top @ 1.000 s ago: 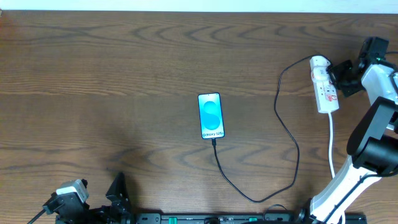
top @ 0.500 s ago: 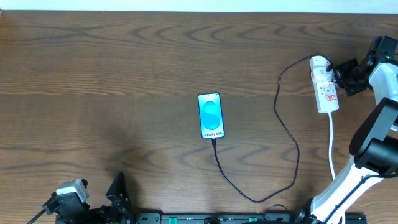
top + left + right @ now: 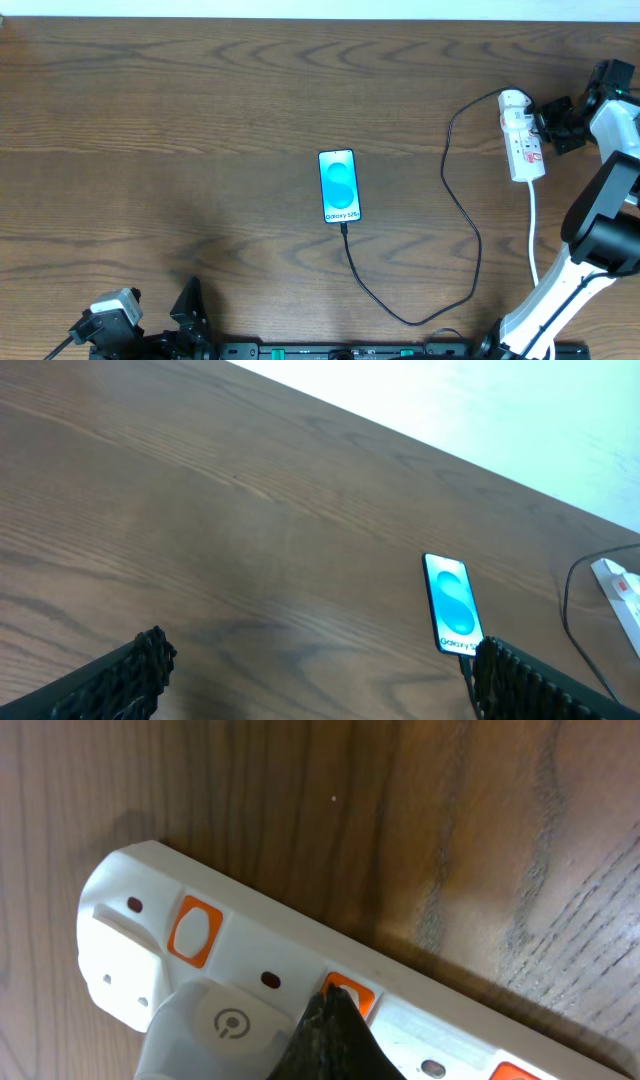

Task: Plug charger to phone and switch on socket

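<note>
Two grippers are showing. At lower left, the left gripper [image 3: 322,650] is hanging wide open, empty. At centre, the phone [image 3: 339,186] is lying on the table [image 3: 150,120], charger [image 3: 444,170] already sitting in its lower edge. At upper right, the right gripper [image 3: 330,1005], shut and empty, has just closed in on the socket [image 3: 522,140], tip touching an orange switch [image 3: 356,1001]: likely the last step. Nothing is blocking it.

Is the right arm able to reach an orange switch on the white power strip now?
Probably yes: the shut right pincer has its tip at an orange switch of the white elongated power strip, with nothing between them.
</note>
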`<state>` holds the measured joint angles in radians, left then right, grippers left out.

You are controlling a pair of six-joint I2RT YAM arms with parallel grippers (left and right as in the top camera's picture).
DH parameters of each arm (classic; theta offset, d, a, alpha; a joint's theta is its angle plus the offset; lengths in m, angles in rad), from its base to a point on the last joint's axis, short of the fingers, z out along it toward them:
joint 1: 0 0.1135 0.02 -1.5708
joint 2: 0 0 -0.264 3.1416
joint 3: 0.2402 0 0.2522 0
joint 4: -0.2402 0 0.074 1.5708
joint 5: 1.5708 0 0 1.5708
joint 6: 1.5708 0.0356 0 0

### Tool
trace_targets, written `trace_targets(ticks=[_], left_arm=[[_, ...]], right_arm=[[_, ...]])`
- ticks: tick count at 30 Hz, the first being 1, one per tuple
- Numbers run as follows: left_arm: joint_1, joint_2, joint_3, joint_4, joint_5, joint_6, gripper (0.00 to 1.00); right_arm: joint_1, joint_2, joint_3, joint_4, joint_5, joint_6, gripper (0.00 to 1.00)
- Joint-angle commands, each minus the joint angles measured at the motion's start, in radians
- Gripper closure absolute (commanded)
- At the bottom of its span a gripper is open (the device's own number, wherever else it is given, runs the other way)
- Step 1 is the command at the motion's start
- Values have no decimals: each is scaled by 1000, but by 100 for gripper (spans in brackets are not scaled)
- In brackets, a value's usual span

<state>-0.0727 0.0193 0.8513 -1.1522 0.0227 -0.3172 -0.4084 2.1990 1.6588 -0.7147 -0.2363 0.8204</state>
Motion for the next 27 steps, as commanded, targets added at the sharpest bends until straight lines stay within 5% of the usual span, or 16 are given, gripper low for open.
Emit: trace_targets(ticks=[1, 18, 27], left_arm=[[5, -9, -3, 2, -10, -1, 2], [5, -12, -3, 2, -10, -1, 2], [5, -17, -4, 2, -10, -1, 2]], right_arm=[[61, 89, 0, 18, -100, -33, 99], [58, -219, 1, -39, 44, -196, 99], [58, -156, 0, -58, 44, -159, 99]])
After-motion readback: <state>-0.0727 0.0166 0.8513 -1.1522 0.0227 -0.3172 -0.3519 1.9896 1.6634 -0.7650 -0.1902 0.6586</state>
